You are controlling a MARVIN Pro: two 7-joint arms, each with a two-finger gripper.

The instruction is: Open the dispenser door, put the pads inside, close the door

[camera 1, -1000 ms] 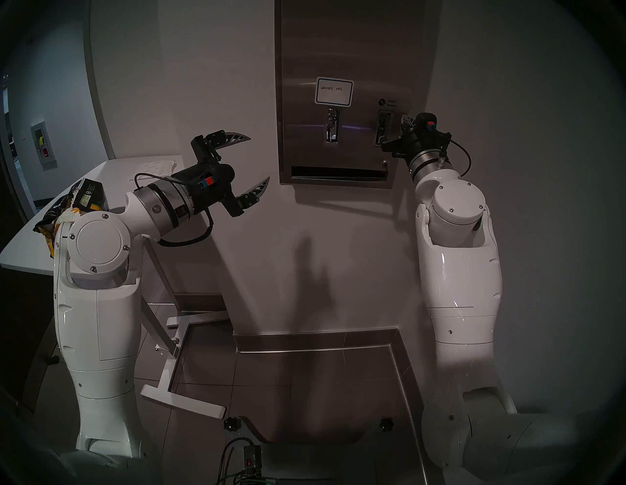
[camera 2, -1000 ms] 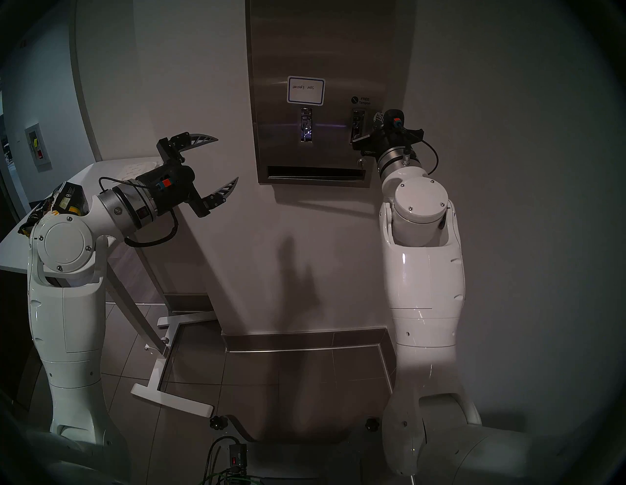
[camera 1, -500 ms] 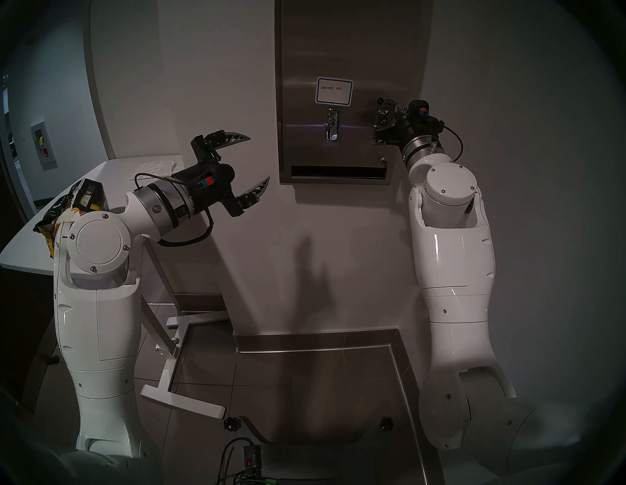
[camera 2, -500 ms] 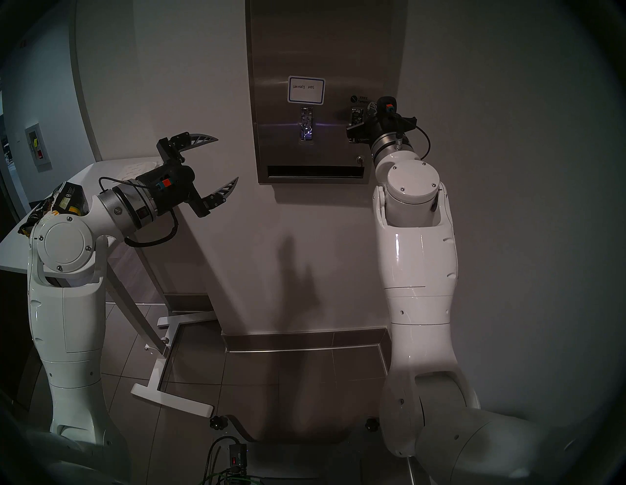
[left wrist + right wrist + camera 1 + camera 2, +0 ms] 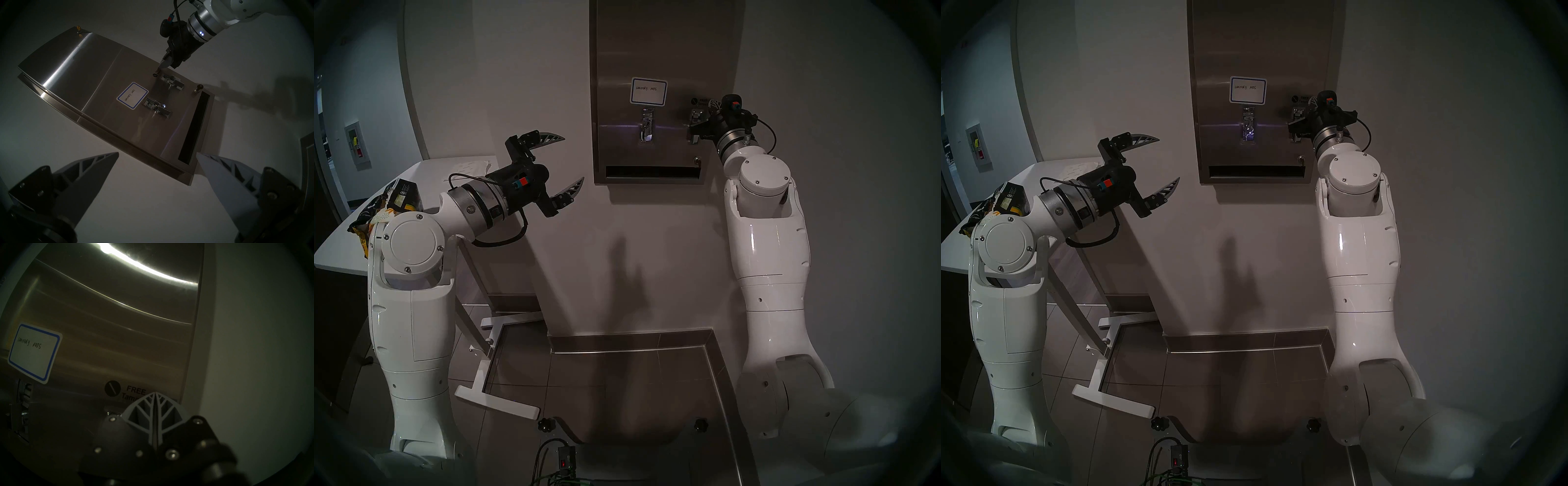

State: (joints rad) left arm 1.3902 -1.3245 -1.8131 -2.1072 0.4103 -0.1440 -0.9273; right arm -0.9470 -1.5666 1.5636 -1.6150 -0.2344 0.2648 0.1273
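The steel dispenser [image 5: 650, 180] hangs on the wall with its door [image 5: 673, 51] closed flat, and the blue-bordered label [image 5: 648, 91] faces out. A key sits in the small lock [image 5: 697, 160] at the door's lower right. My right gripper [image 5: 714, 103] is shut and empty. Its tips [image 5: 155, 395] are at the "FREE" sticker [image 5: 136, 390], above the right lever [image 5: 695, 125] near the door's right edge. My left gripper [image 5: 574, 158] hangs open and empty in mid-air, left of the dispenser. A daisy-print pad [image 5: 383, 215] peeks from a bag on the table.
A white table [image 5: 341, 251] stands at the left, partly behind my left arm. On it are a torn black-and-yellow bag [image 5: 398, 197] and a flat white sheet [image 5: 473, 166]. The table's white feet [image 5: 497, 404] spread over the tiled floor. A second key [image 5: 78, 28] sticks out at the dispenser's top.
My right arm has risen and moved slightly left along the door's right edge, from beside the lock up to the "FREE" sticker, gripper still shut. The left arm has not moved.
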